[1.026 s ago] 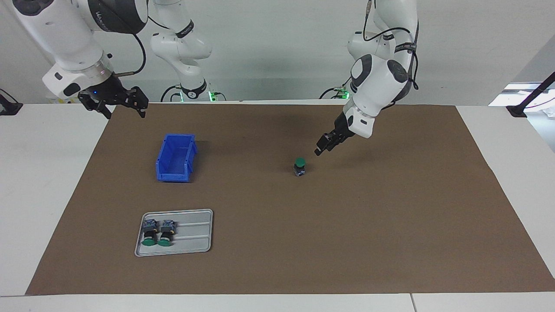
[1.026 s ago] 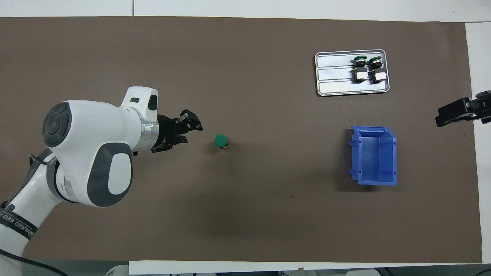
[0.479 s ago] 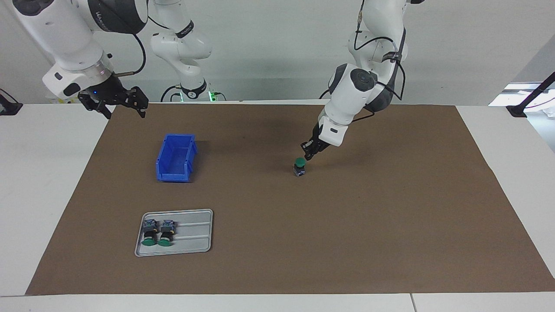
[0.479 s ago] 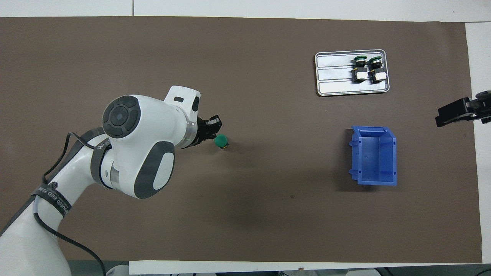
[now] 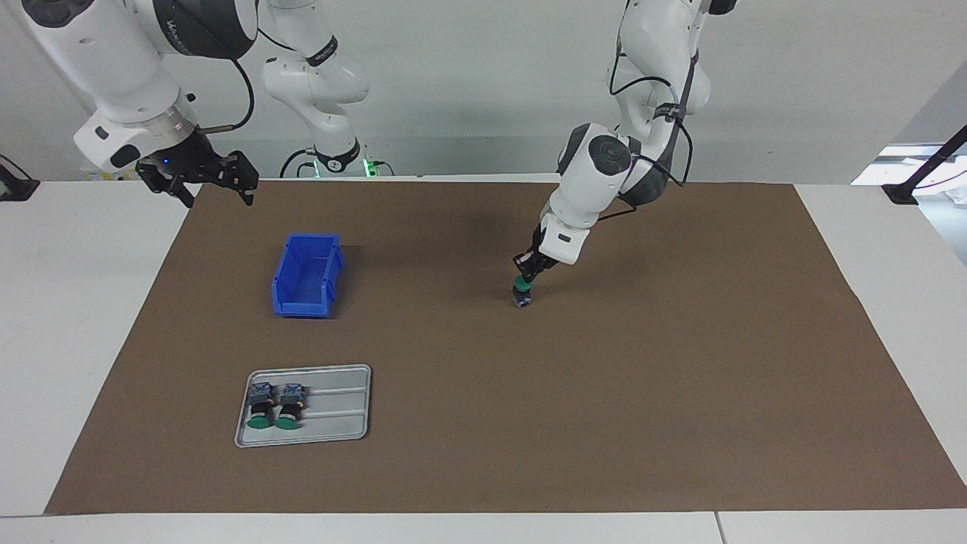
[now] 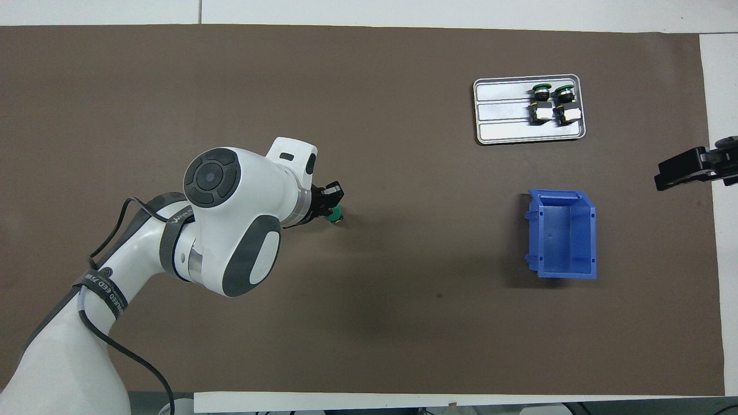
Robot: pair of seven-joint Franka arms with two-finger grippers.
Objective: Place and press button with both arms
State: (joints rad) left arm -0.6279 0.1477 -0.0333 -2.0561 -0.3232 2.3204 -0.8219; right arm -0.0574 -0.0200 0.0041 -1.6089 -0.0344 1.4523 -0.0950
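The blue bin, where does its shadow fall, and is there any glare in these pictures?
Overhead view: the blue bin throws a soft shadow toward the left arm's end of the table; the metal tray shines faintly. Facing view: the bin's shadow falls the same way; a bright patch glares at the picture's edge.

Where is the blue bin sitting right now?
The blue bin stands empty on the brown mat, toward the right arm's end of the table. It is nearer to the robots than the metal tray holding two green-capped buttons.
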